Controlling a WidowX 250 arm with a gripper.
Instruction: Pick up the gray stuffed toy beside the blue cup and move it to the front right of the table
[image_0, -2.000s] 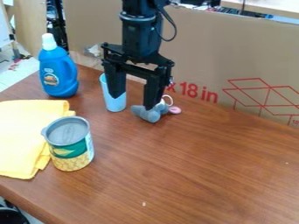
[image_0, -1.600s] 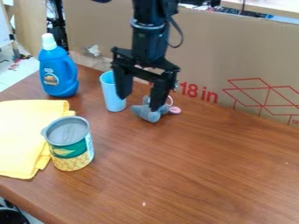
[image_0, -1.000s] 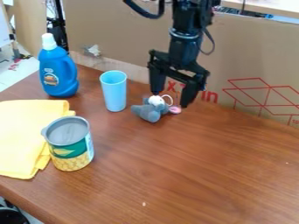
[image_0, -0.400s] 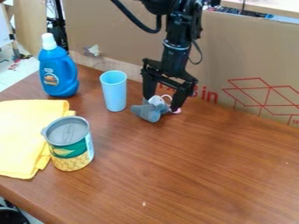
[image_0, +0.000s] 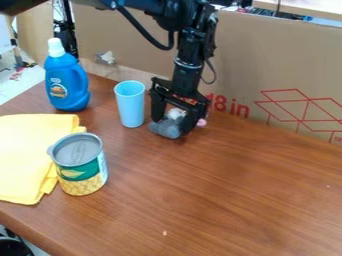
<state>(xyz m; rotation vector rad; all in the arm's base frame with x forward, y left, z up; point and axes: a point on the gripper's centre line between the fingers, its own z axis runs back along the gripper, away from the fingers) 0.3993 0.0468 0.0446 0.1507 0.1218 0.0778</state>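
The gray plush toy (image_0: 164, 128) lies on the table in the camera view, directly below the gripper (image_0: 172, 126), between its fingers. They are spread, one on either side of the toy; how firmly either touches it, I cannot tell. The toy's pink part (image_0: 201, 122) pokes out past the finger farther from the cup.

For a good grip, I'd keep both fingertips low and centered on the thick gray body, then close gently; soft stuffing should give, while a pinch on the pale part alone could slip. The upright blue cup (image_0: 131, 107) is just beside the gripper, so sideways drift that way might knock it.

The table (image_0: 234, 185) has a glossy wood grain. Farther left of the gripper stands the detergent bottle (image_0: 67, 82); nearer the camera are the can (image_0: 80, 165) and yellow cloth (image_0: 30, 155). Behind the gripper rises a cardboard panel (image_0: 267, 65).
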